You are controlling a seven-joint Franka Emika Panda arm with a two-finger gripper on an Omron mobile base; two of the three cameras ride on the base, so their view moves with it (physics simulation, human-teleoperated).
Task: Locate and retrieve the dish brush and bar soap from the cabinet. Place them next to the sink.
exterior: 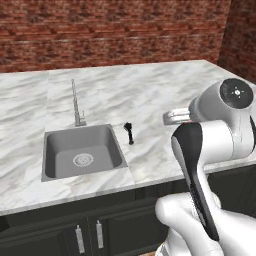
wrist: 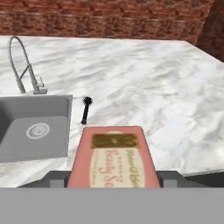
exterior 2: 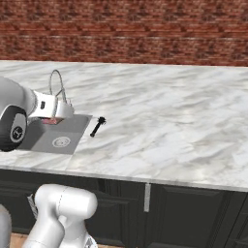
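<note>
**Child:** What are you holding?

**Me:** A small reddish-orange bar soap (wrist: 113, 161) with a pale tan label on top. My gripper (wrist: 113, 179) has its jaws pinching it from both sides. In my hand view the soap looks big because it is so close. Its near end is cut off at the bottom, and my dark finger tips (wrist: 168, 178) just poke out on each side.

**Child:** Can you read the label?

**Me:** Only a bit. There are curly letters, but they are too blurry to read properly.

**Child:** Where is the brush?

**Me:** The small black dish brush (wrist: 85, 110) lies flat on the white marble counter (wrist: 166, 96), just beside the right edge of the grey metal sink (wrist: 30, 131). It has a thin straight handle and a round spiky head at the far end. From the left base view the dish brush (exterior: 129, 133) is tiny, so the bristles are hard to make out.

**Child:** What else is hard to see?

**Me:** From the right base view, my white arm covers part of the sink (exterior 2: 58, 138), and only a sliver of the soap (exterior 2: 50, 121) peeks out under my hand. The sink's left side is cut off in my hand view.

**Child:** What is the sink like?

**Me:** A smooth box shape with a round drain (exterior: 83, 159). A slim chrome faucet (wrist: 24, 65) curves up behind it. Behind that stands a rough red brick wall (exterior: 110, 30). Below the counter are dark cabinet doors with short silver handles (exterior: 99, 233).
</note>
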